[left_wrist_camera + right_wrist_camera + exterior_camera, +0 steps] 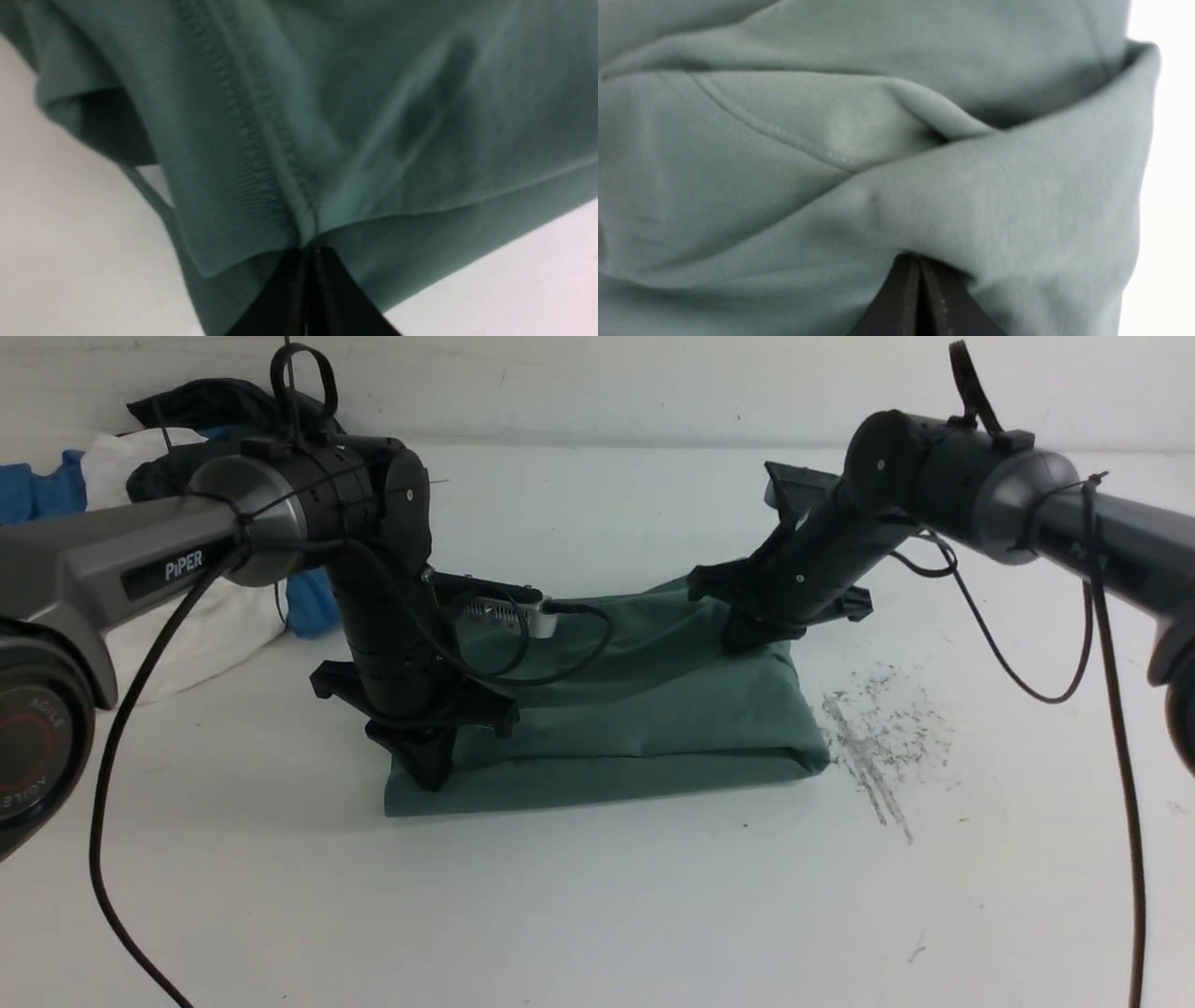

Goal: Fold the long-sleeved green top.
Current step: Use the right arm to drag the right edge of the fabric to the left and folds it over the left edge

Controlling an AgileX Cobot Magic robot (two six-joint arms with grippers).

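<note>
Green long-sleeved top (653, 709), folded rectangle | left gripper (306, 253) pinches ribbed hem | right gripper (920, 260) pinches fold

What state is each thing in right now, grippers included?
Sage-green cotton long-sleeved top: folded into a thick rectangle, flat on the white table.
Left gripper: shut on the top's near left corner, by a ribbed band.
Right gripper: shut on fabric at its far right corner.
Heap of blue, white and dark clothes: crumpled, unfolded, far left.
</note>
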